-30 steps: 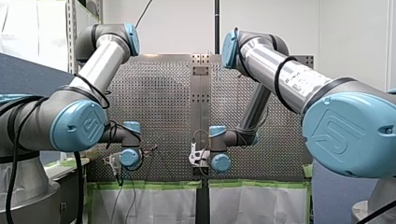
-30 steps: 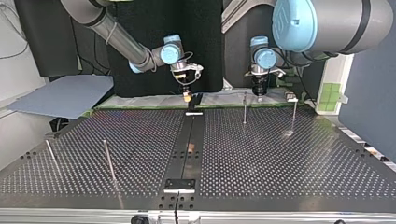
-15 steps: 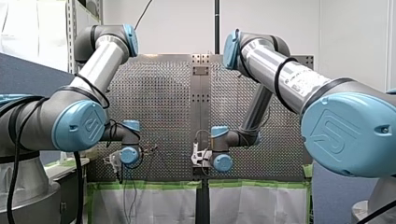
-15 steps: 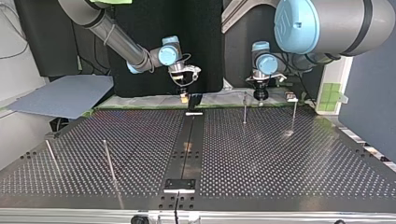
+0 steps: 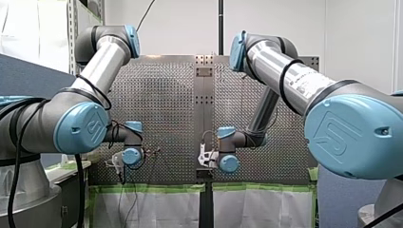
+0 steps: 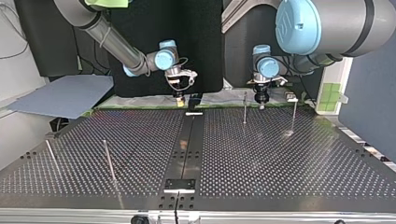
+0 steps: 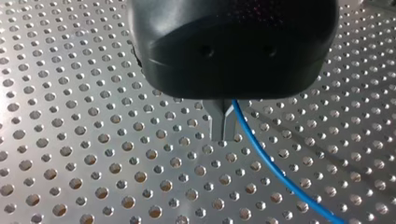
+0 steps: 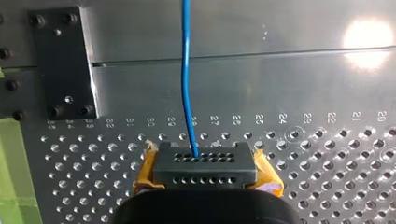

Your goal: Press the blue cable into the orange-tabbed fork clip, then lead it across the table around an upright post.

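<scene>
Left gripper [image 7: 223,133]: metal fingers [image 7: 217,122] pinched narrow, with the blue cable [image 7: 275,172] coming out right at their side. It looks clamped. From there the cable runs off at a slant over the perforated table [image 7: 93,140].

Right gripper [image 8: 203,161]: closed on the same cable. A black perforated piece sits between the yellow pads [image 8: 144,175]. The cable enters that piece at its middle and runs straight ahead over a bare metal band. Ahead and off to one side is a black plate [image 8: 63,65] with screws. Green tape [image 8: 9,186] runs along the table edge beside the gripper.

Top view: both grippers hang at the far edge of the table, well apart. The left one is at the view's right, near a thin upright post [image 6: 244,108]. A second post [image 6: 294,114] stands further right. The right gripper is near the middle, just left of the far end of the dark centre strip [image 6: 187,149]. A small dark object [image 6: 195,99] sits just beside it. It is too small to tell whether that's the clip. Two more posts [image 6: 109,161] stand at the view's left.

The cable is too thin to make out in the top and front views, so its path between the grippers can't be told.
</scene>
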Controlling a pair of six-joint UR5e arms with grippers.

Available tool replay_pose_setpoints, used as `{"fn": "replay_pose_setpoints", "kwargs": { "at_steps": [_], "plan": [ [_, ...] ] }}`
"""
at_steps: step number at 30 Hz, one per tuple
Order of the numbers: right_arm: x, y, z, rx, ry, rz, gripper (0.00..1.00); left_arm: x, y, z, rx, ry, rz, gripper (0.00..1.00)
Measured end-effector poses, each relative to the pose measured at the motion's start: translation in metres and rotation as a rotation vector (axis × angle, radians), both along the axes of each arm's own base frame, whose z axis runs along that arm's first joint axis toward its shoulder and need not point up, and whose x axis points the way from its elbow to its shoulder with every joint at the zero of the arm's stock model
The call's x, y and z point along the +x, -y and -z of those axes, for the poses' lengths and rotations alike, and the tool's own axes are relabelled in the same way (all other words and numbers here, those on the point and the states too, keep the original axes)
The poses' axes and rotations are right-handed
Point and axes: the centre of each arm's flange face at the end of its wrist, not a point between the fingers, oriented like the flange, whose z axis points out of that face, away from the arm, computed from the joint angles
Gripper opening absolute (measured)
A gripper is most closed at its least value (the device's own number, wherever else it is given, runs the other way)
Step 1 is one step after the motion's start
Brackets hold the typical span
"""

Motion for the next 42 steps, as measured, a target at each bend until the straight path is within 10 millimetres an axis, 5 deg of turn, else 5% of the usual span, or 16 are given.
{"fn": "replay_pose_setpoints", "kwargs": {
  "at_steps": [8,10,14,16,17,19,20,21,42],
  "plan": [
    [-0.003,0.006,-0.002,0.000,-0.002,0.008,0.00,0.001,-0.002,0.000,0.000,0.001,0.010,0.05],
    [-0.003,0.006,-0.002,0.001,-0.002,0.008,0.00,0.001,-0.003,0.000,0.001,-0.001,0.006,0.24],
    [-0.003,0.006,-0.001,0.002,-0.005,0.008,0.00,0.001,-0.002,0.000,0.004,-0.007,0.018,0.35],
    [-0.003,0.006,-0.001,0.003,-0.005,0.008,0.00,0.001,-0.001,0.001,0.003,-0.010,0.032,0.60],
    [-0.003,0.006,-0.001,0.003,-0.006,0.008,0.00,0.000,-0.001,0.001,0.002,-0.013,0.038,0.60],
    [-0.004,0.006,0.000,0.004,-0.007,0.008,0.00,-0.001,0.000,0.002,0.000,-0.025,0.045,0.88],
    [-0.004,0.006,0.000,0.005,-0.007,0.008,0.00,-0.001,0.000,0.003,0.000,-0.032,0.046,0.88],
    [-0.004,0.006,0.000,0.005,-0.007,0.008,0.00,-0.003,-0.001,0.003,0.001,-0.042,0.045,1.00],
    [-0.006,0.007,0.001,0.009,-0.017,0.011,0.00,-0.049,0.001,0.025,0.015,-0.211,0.090,1.00]
  ]
}}
